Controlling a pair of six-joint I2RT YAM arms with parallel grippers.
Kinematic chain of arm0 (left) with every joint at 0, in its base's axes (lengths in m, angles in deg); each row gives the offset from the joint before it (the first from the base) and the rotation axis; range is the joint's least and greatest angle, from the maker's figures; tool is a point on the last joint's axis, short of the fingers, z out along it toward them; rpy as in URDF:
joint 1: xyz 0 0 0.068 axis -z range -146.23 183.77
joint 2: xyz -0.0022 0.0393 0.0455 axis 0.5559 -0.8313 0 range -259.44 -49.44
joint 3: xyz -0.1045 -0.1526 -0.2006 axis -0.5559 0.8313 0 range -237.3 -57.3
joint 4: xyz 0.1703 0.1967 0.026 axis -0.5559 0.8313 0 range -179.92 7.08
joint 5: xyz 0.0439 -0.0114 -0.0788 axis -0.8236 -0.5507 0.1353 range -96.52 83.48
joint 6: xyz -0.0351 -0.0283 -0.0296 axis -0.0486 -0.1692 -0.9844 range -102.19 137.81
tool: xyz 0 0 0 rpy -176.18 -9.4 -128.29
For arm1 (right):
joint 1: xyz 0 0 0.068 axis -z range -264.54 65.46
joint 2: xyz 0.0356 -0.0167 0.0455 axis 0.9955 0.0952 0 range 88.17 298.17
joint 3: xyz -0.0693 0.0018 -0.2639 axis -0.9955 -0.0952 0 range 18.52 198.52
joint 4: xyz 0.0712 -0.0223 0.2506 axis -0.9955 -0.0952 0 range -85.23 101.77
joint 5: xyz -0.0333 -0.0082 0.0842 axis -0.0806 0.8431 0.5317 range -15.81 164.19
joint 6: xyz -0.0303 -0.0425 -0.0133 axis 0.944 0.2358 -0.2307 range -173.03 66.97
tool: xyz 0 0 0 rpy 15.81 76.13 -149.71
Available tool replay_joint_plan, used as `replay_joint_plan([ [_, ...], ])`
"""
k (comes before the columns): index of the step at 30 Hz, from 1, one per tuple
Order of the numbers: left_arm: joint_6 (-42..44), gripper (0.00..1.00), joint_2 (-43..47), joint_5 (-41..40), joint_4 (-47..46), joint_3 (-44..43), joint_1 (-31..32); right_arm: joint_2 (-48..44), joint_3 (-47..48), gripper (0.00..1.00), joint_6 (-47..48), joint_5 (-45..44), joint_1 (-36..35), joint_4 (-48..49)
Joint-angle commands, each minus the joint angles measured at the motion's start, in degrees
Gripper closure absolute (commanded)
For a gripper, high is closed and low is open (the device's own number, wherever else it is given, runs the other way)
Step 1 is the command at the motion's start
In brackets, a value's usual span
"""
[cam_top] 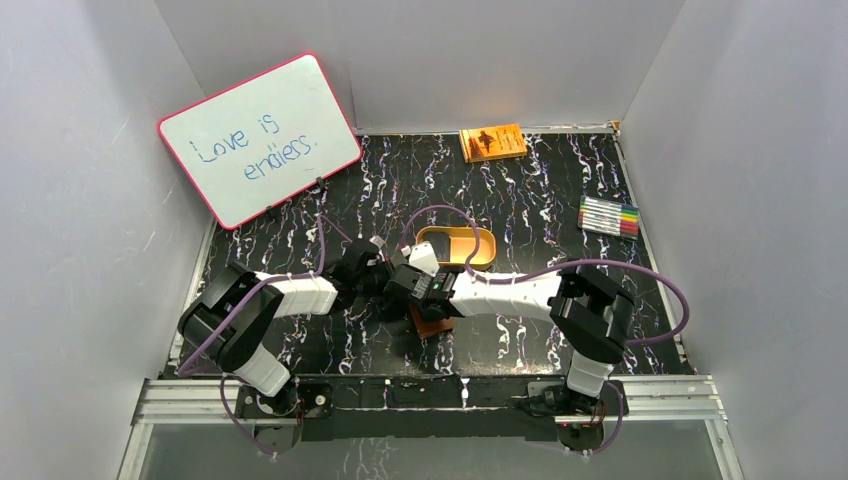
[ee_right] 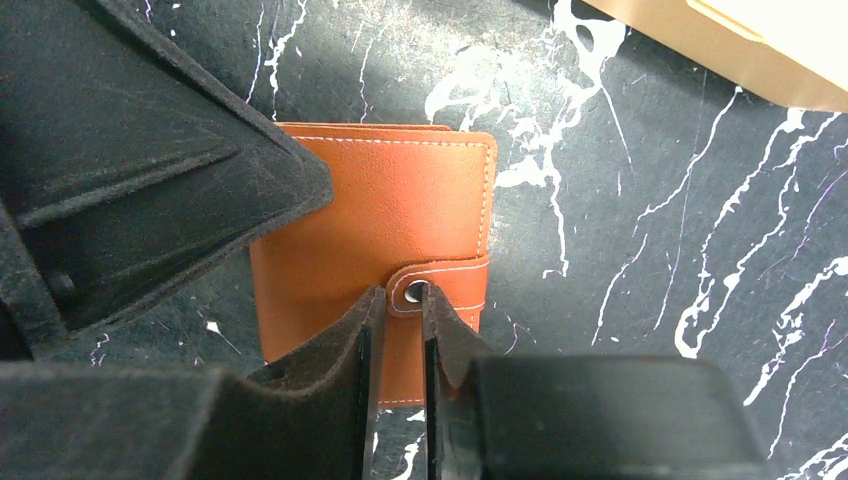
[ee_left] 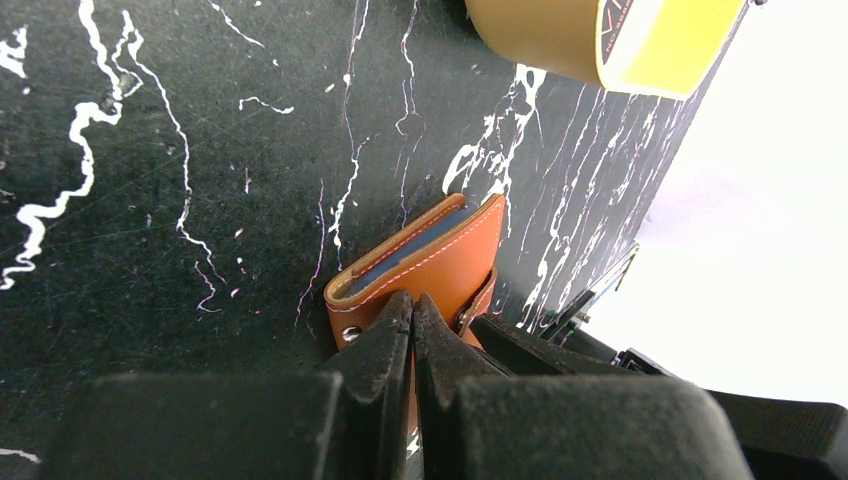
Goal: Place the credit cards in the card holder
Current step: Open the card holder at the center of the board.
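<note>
The card holder [ee_right: 380,220] lies flat and folded shut on the table [ee_left: 150,200], near its front edge between the two arms, with the tan oval tray [cam_top: 478,262] just behind it; its strap [ee_right: 455,285] wraps over one edge and sits on the snap stud [ee_right: 412,292], so we judge the clasp fastened

The left claw [ee_left: 412,305] is closed, fingers pressed together with nothing between them, its tips resting on the leather cover near a corner; it seems to be pinning the holder down

The right claw [ee_right: 400,300] stands with only a narrow slit between its fingers, tips on either side of the stud; whether it pinches the strap or merely touches it, we cannot tell

A dark card shows in the tray in the top view; the left wrist view shows a blue-grey layer between the leather leaves, card or lining we cannot say

We judge the step in hand to concern the snap; if the holder is yet to be filled, the next move calls for peeling the strap off the stud while the left claw keeps the cover from lifting, then swinging the cover open

The holder is nearly square, so its long axis is faint; in the right wrist view it runs toward that claw, the strapped edge points right, and the opposite edge lies under the left claw
</note>
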Motion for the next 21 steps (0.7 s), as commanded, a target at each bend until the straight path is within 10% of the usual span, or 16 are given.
replay_joint_plan([
  [1,2.5,1.00,-2.7,-5.7,9.9,3.4,-0.1,-0.5,-0.3,0.77,-2.0,-1.8,0.3,-2.3],
  [9,2.6,1.00,-3.2,-5.8,9.6,3.8,0.0,-2.0,-0.2,1.00,-2.2,-2.7,0.7,-3.6],
  [21,2.9,1.00,-3.5,-6.3,9.3,4.6,0.0,-7.3,-3.0,1.00,-5.7,-4.2,3.1,-6.8],
])
